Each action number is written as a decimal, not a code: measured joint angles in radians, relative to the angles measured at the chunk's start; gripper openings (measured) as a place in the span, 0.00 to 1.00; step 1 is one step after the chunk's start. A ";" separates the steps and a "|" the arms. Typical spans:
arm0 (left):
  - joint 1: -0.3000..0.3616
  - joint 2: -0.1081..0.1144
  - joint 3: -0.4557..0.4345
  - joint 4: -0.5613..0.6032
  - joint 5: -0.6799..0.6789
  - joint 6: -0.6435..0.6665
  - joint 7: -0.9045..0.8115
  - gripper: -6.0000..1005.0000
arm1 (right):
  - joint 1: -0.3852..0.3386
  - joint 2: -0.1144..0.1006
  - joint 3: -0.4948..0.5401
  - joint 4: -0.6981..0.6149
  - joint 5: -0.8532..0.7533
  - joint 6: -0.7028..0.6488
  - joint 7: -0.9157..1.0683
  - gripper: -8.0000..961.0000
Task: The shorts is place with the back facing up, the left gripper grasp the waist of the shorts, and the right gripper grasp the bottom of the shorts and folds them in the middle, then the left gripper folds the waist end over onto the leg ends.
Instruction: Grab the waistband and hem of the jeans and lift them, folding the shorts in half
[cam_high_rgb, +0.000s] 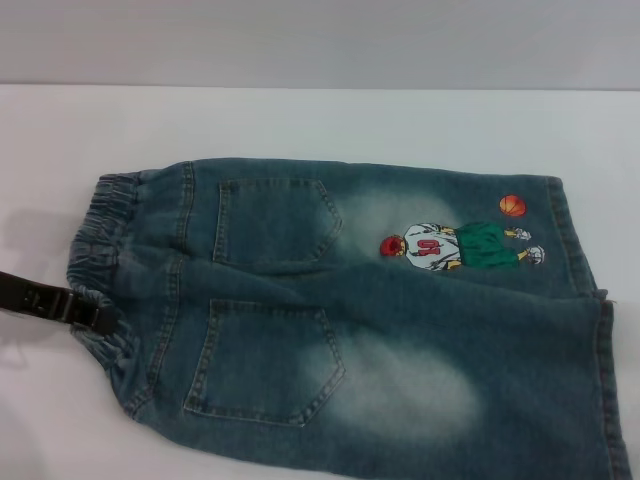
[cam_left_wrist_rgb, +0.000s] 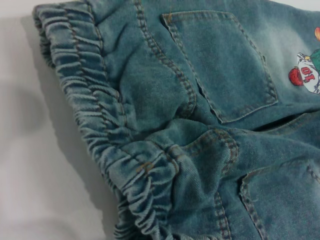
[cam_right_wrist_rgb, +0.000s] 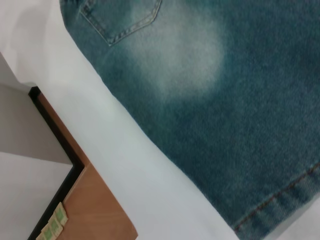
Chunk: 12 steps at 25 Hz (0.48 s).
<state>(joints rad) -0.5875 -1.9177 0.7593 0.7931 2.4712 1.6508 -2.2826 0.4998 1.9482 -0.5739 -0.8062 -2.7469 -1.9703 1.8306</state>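
Shorts (cam_high_rgb: 380, 330) of faded blue-green denim lie spread across a white table (cam_high_rgb: 300, 125), back side up, with two stitched patch pockets and pale worn patches showing. The embroidered cartoon player (cam_high_rgb: 460, 245) and an orange ball (cam_high_rgb: 512, 205) sit on the far leg, toward the right. The gathered elastic waist (cam_high_rgb: 100, 260) lies at the left end, and the leg hems (cam_high_rgb: 600, 330) reach the right edge of the head view.

The left gripper (cam_high_rgb: 85, 312) comes in low from the left, its black tip touching the crinkled waistband at its near part; whether its fingers are apart or clamped on the cloth cannot be told. The left wrist view shows the ruffled band (cam_left_wrist_rgb: 100, 125) close up, bunched where the two halves of the seat meet.

Beyond the table stands a plain pale wall (cam_high_rgb: 320, 40). The right wrist view looks down on one leg's stitched hem (cam_right_wrist_rgb: 280, 200), the white table edge (cam_right_wrist_rgb: 100, 150), and below it a brown wooden panel (cam_right_wrist_rgb: 95, 210) with a black border. The right gripper itself does not appear.
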 joint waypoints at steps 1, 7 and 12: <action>0.000 -0.001 0.000 0.000 0.000 0.000 0.000 0.05 | 0.002 0.002 0.000 0.000 -0.005 0.000 0.002 0.57; 0.000 -0.003 0.000 0.000 0.000 -0.002 -0.001 0.05 | 0.005 0.010 0.000 -0.005 -0.017 0.000 0.007 0.57; 0.000 -0.005 0.000 0.000 0.000 -0.002 -0.001 0.05 | 0.008 0.012 -0.001 -0.005 -0.018 0.001 0.014 0.57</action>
<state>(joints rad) -0.5875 -1.9229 0.7593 0.7931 2.4711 1.6488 -2.2840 0.5080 1.9603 -0.5747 -0.8110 -2.7649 -1.9693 1.8447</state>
